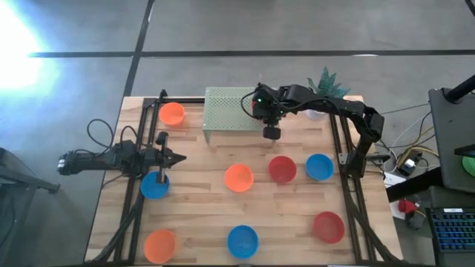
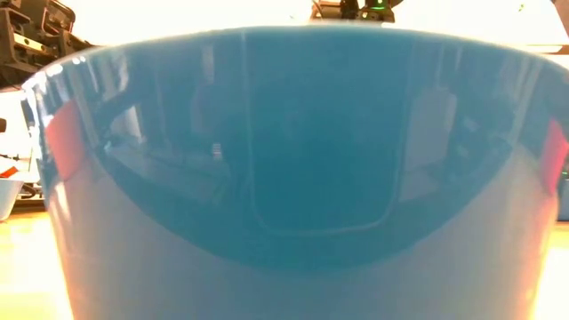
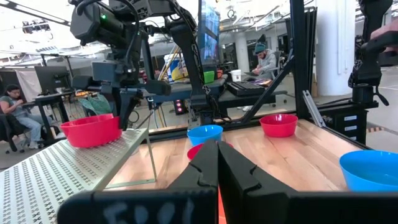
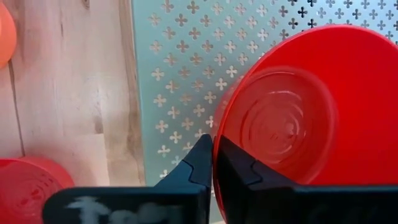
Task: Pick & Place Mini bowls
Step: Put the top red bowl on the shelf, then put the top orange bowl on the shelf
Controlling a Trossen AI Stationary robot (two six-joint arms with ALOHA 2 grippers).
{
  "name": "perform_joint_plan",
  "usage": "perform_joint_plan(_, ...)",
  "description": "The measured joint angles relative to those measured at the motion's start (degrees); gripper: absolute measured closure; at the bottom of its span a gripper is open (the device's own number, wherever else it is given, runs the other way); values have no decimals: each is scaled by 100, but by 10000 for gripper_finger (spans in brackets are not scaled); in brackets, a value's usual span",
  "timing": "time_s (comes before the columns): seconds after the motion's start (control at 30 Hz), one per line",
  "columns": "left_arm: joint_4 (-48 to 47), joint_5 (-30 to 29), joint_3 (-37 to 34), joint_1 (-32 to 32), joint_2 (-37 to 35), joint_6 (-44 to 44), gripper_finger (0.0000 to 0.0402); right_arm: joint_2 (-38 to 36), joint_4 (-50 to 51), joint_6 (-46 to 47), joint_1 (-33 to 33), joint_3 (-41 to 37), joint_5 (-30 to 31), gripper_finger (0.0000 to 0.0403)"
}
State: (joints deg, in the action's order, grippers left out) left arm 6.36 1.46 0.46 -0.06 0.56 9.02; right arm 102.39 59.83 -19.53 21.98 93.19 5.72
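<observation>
Perforated pale-green metal shelf [image 1: 230, 113] with clover-shaped holes stands at 12 o'clock on the slatted wooden table [image 1: 200, 215]. No legible writing; only smudged white marks on both grippers. Right gripper [image 4: 213, 163] is over the shelf's 3 o'clock end, fingers nearly together, pinching the rim of a smooth red bowl [image 4: 298, 112] resting on it. Left gripper [image 1: 178, 156] is pressed shut, empty, at 9 o'clock, beside a blue bowl [image 1: 154, 185]. Other plastic bowls scattered: orange [image 1: 238, 177], red [image 1: 282, 169], blue [image 1: 320, 167] mid-table; orange [image 1: 159, 245], blue [image 1: 243, 241], red [image 1: 328, 226] toward 6 o'clock.
</observation>
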Motion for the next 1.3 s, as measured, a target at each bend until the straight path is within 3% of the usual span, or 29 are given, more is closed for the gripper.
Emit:
perform_joint_plan(0.33, 0, 0, 1, 1, 0, 0, 401, 2, -23, -50, 2, 0, 23, 317)
perform_joint_plan(0.5, -1, -1, 1, -1, 2, 0, 401, 0, -1, -59, 2, 75, 25, 301)
perform_joint_plan(0.83, 1, 0, 1, -1, 1, 0, 401, -280, 134, 56, -9, 785, 21, 313)
perform_joint_plan(1.3, 1, 1, 1, -1, 0, 0, 401, -1429, 154, 2, -282, 741, 4, 335)
